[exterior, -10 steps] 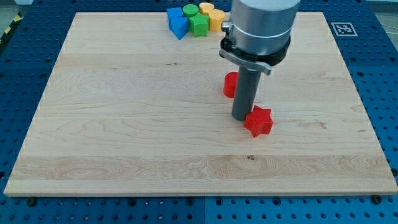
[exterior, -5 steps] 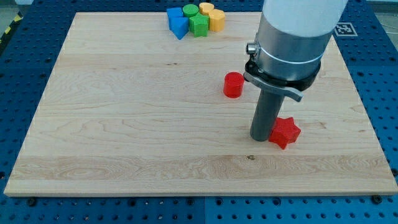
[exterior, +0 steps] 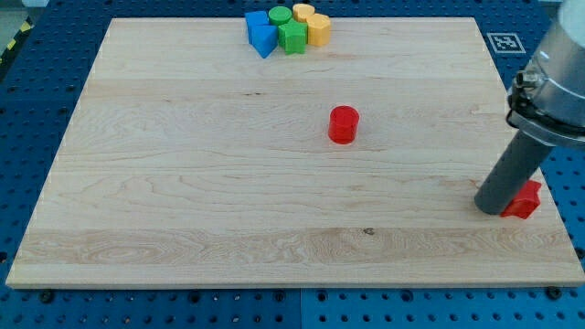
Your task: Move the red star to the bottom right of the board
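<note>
Dark rod upright | my tip point(exterior: 496, 209) touching red star point(exterior: 525, 198), board point(exterior: 183, 183) right edge | no claw

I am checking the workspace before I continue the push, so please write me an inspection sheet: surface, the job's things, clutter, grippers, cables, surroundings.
Surface: pale wooden board, flat, on a blue table with a grid of holes.
Job's things: red star near the board's right edge, toward the view's bottom right, partly hidden behind the rod.
Clutter: red cylinder alone near the middle; blue blocks, green blocks and yellow blocks bunched at the view's top edge.
Grippers: none fitted; my tip sits against the star's left side.
Cables: nothing seen.
Surroundings: black-and-white marker tag at the view's top right; yellow-black tape at the top left.
</note>
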{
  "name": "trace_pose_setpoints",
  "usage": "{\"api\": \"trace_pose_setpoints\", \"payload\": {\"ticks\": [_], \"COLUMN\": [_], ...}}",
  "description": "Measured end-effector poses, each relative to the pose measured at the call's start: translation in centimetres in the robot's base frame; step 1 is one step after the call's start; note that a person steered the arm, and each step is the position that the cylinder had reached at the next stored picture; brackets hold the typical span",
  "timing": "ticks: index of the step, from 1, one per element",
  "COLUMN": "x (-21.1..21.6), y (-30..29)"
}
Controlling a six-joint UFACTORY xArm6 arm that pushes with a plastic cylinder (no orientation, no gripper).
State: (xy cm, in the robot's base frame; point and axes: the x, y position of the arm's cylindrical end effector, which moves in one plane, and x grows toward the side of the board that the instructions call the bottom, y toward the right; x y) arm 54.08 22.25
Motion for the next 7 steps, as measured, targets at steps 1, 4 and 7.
{"api": "trace_pose_setpoints", "payload": {"ticks": [1, 4, 7], "x": [0.0, -1.4, -9.4], "y": [0.1, -12.3, -22.7]}}
